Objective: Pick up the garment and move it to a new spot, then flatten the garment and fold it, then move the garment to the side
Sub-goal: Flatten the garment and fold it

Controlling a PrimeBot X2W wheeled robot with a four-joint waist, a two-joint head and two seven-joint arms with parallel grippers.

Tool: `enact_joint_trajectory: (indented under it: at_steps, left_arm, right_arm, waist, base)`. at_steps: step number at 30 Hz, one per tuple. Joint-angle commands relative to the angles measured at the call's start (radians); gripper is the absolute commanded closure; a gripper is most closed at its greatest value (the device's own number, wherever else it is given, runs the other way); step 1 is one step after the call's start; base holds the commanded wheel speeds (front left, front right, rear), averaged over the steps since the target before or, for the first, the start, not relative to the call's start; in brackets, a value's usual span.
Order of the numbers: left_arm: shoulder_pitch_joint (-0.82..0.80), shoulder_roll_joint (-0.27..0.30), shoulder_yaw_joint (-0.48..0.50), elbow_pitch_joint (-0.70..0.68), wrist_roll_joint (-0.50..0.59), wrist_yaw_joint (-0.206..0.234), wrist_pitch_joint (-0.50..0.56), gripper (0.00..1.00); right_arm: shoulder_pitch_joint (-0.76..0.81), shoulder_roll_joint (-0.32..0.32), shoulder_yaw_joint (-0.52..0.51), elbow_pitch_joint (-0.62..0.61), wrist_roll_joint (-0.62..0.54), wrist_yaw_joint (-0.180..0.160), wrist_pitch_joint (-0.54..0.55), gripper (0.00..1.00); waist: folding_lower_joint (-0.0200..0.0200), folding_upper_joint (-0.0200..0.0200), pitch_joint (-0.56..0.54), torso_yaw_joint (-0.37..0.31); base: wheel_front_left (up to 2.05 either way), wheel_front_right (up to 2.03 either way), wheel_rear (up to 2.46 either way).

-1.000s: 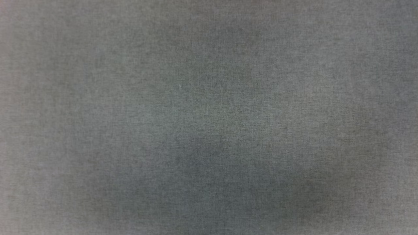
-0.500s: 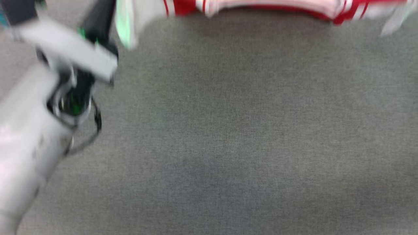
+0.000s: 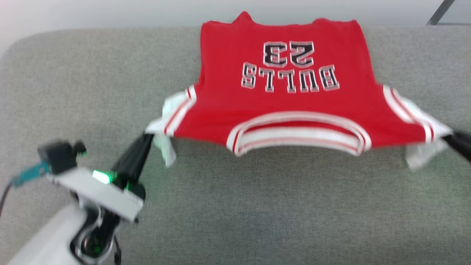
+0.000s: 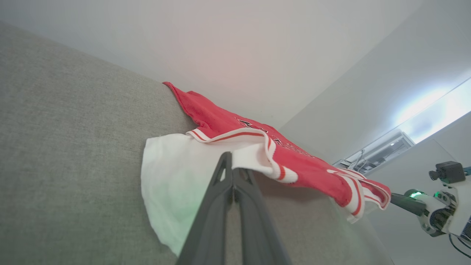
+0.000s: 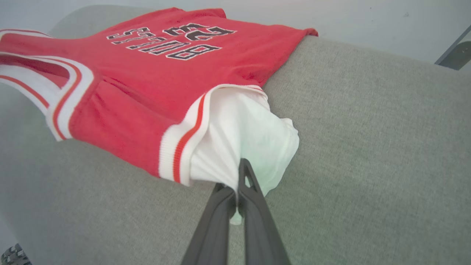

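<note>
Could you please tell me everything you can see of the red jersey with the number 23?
The red knit jersey-style shirt has white sleeves, red-white striped trim and black, white-outlined BULLS 23 lettering. It lies front up on the grey fabric surface, collar toward the robot, hem at the far edge. The left gripper and right gripper are each shut on a white sleeve.

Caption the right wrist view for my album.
The right arm's fingers pinch the white sleeve of the red jersey over a grey surface.
</note>
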State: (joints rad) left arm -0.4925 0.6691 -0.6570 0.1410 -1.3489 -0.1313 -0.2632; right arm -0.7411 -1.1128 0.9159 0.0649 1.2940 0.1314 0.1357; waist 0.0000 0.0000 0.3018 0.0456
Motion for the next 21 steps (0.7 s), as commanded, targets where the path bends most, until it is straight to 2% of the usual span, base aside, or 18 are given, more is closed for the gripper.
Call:
enact_joint_trajectory:
  at_steps: [1,9,14,21]
  left_arm:
    - [0.049,0.013,0.024,-0.026,0.010,0.002,-0.002,1.00]
    - [0.331,0.033,0.158,-0.202,0.066,0.024,-0.002,1.00]
    - [0.514,-0.001,0.283,-0.318,0.097,0.052,-0.002,1.00]
    - [0.725,-0.008,0.379,-0.469,0.149,0.098,-0.004,1.00]
  right_arm:
    - [0.044,-0.029,-0.014,-0.017,0.004,-0.001,0.008,1.00]
    - [0.269,-0.128,-0.089,-0.177,0.038,-0.001,0.020,1.00]
    - [0.397,-0.196,-0.147,-0.252,0.049,-0.002,-0.019,1.00]
    - [0.537,-0.262,-0.232,-0.335,0.070,-0.002,-0.053,1.00]
  waist:
    - [0.0000,0.0000,-0.023,-0.001]
    - [0.0000,0.0000,-0.054,-0.009]
    - [0.0000,0.0000,-0.060,-0.022]
    - [0.0000,0.0000,-0.069,-0.030]
  base:
    - [0.00,0.00,0.00]
    - [0.00,0.00,0.00]
    - [0.00,0.00,0.00]
    - [0.00,0.00,0.00]
